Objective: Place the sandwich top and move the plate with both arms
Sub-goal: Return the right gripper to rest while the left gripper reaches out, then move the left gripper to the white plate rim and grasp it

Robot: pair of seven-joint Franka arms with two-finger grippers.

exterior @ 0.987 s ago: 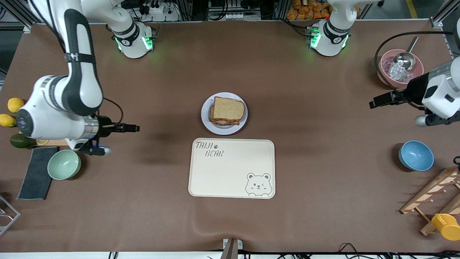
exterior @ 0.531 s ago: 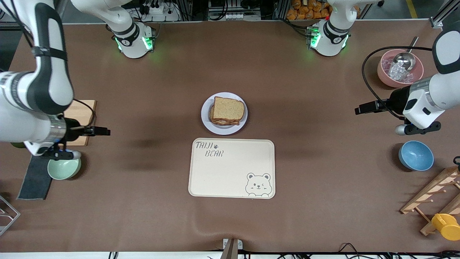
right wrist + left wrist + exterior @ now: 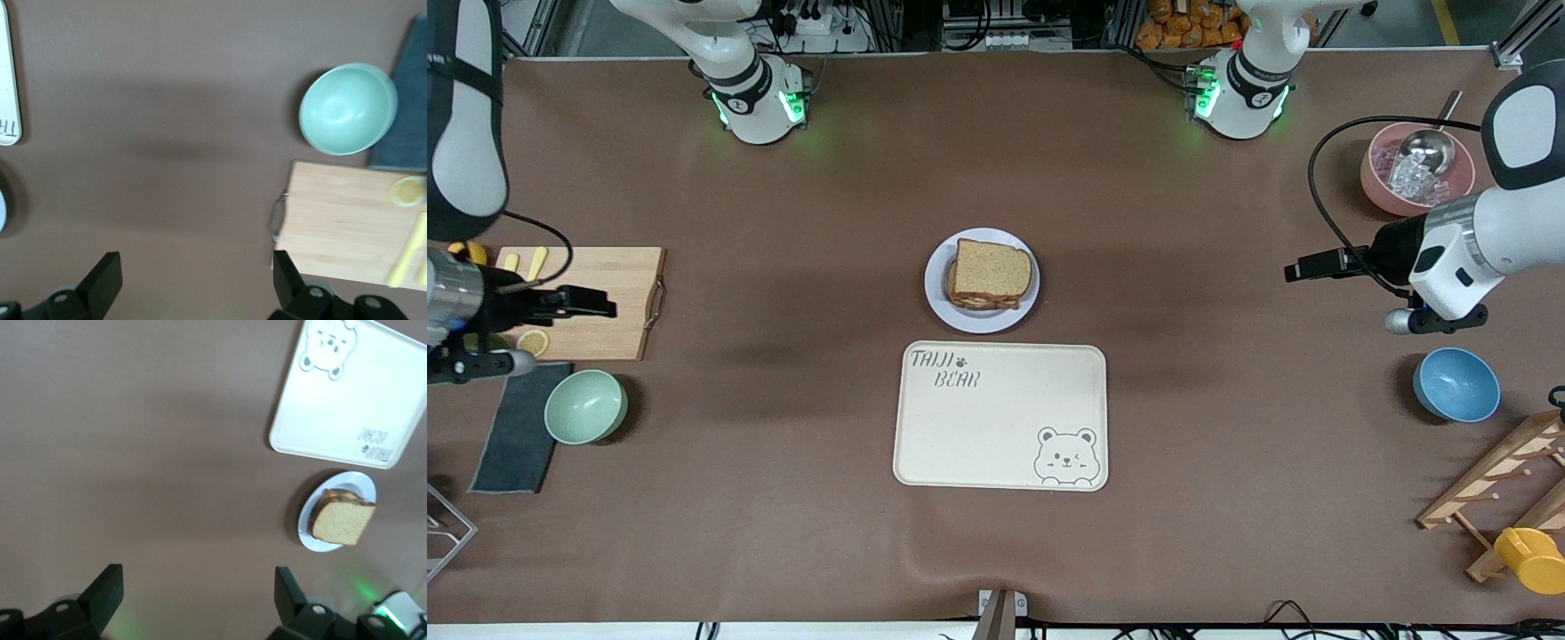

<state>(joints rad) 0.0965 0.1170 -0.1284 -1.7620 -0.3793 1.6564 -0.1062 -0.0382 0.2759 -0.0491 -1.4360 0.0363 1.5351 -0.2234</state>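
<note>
Around the small round pale plate (image 3: 936, 300) with its one brown bread slice (image 3: 992, 269) on top, bare tabletop lies open except on the cream tray's side. Both black grippers hang empty, fingers spread: the left gripper (image 3: 1303, 267) over the table's left-arm end, the right gripper (image 3: 596, 307) over one wooden board (image 3: 605, 333).

The cream tray (image 3: 1000, 427) reads "TAIJI BEAR" beside a bear drawing.

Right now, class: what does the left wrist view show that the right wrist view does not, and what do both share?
Only the left wrist view shows the sandwich top and the bear drawing on the tray. Only the right wrist view shows the green bowl, the cutting board, a lemon slice and the dark cloth. Both show the brown table, part of the tray, the plate, and open jaws holding nothing.
</note>
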